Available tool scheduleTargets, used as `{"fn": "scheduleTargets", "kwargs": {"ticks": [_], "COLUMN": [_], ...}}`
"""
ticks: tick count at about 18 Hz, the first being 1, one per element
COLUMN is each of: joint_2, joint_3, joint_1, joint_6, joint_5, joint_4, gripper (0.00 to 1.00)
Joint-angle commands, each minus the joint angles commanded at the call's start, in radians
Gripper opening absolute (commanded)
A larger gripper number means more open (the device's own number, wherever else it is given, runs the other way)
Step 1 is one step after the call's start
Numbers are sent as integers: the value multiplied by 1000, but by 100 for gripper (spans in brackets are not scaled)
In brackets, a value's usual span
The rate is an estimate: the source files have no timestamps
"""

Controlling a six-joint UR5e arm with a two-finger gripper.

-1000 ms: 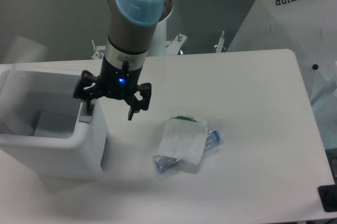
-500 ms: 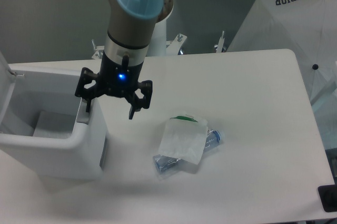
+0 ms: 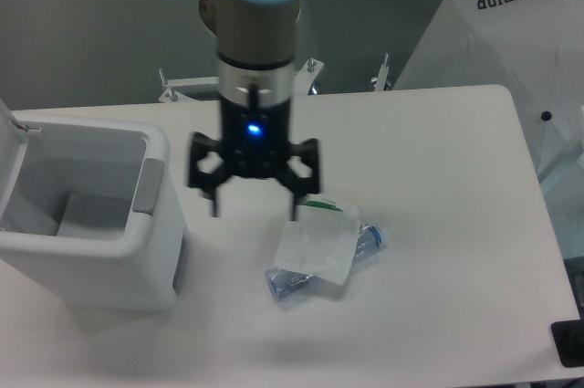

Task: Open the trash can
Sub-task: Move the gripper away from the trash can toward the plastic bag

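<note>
Hovering at frame centre with fingers spread wide and empty, the gripper (image 3: 255, 207) sits between the lid-up trash can (image 3: 87, 260) at left and a plastic bag (image 3: 317, 247) at lower centre.

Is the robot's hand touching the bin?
Apart. The camera view shows bare table between the gripper and the bin, with the jaws spread wide.

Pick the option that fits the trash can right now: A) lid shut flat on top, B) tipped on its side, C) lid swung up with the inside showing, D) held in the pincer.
C: the trash can stands upright with its interior visible and its lid raised at the left edge, while the open pincer hangs apart from it over the table.
</note>
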Motion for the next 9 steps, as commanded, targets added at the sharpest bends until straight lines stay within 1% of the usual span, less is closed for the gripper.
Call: {"fn": "scheduleTargets", "kwargs": {"ticks": [3,4,6,9], "joint_2": [-31,-46,-55,-84], "joint_3": [-11,-12,-18,-52], "joint_1": [54,75,118,147], "joint_6": [89,132,230,353], "joint_5": [2,2,2,17], "joint_4": [0,0,-2,-3], "gripper": [100,100,100,100]}}
